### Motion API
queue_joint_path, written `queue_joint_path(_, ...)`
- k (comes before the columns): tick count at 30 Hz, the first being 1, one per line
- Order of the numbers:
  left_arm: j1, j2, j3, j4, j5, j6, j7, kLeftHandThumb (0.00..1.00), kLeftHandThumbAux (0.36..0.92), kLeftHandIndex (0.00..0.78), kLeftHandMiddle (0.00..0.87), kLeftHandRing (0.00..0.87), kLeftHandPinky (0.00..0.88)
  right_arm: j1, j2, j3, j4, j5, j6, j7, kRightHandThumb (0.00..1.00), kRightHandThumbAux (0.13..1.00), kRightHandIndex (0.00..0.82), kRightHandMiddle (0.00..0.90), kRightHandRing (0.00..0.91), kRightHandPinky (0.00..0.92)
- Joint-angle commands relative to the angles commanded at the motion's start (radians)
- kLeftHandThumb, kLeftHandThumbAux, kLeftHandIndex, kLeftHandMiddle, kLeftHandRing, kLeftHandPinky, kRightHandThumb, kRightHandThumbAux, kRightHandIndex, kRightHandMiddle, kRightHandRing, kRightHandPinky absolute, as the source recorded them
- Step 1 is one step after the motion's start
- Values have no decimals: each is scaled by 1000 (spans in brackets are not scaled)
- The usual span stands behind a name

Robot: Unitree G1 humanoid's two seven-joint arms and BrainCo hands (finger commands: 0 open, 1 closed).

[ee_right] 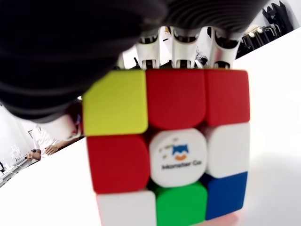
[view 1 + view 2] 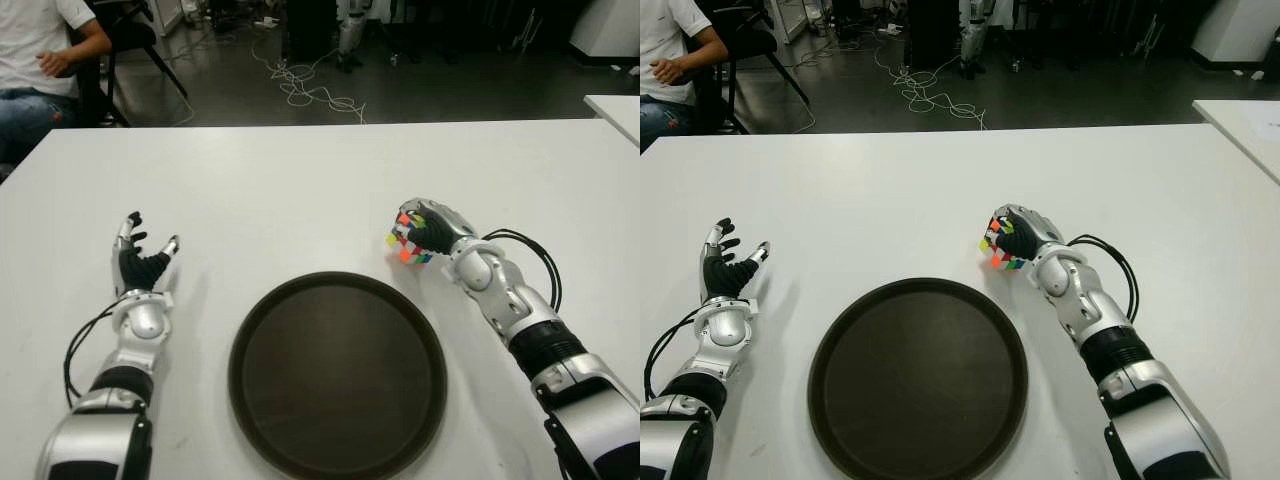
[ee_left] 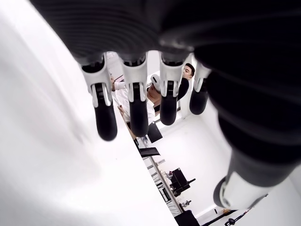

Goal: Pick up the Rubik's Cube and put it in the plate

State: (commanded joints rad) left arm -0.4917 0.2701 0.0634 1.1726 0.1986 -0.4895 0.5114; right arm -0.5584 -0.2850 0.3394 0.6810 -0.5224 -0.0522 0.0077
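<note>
right hand (image 2: pixel 440 232) fingers curled around multicoloured rubik's cube (image 2: pixel 409 240), just off the round dark brown plate (image 2: pixel 338 372) rim at two o'clock; left hand (image 2: pixel 140 265) fingers spread, empty, on bare white desk (image 2: pixel 300 190) at nine o'clock.

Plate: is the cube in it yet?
No. The plate holds nothing; the cube is in the right hand, beyond the plate's far right rim.

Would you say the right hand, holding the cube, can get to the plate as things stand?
Probably yes: the right hand, shut on the Rubik's Cube, sits just beyond the plate's rim, with nothing between.
</note>
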Motion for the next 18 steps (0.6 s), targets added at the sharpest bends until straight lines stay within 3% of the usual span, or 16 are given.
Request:
queue_joint_path(10, 1, 0, -3, -3, 2, 1, -1, 44, 724, 111, 155, 157, 167, -4, -1, 3, 15, -3, -12, -12, 697, 725, 429, 679, 678, 670)
queue_joint_path(18, -1, -2, -1, 2, 1, 3, 5, 58, 707, 116, 169, 193, 238, -1, 4, -9, 16, 6, -23, -35, 697, 726, 429, 685, 687, 684)
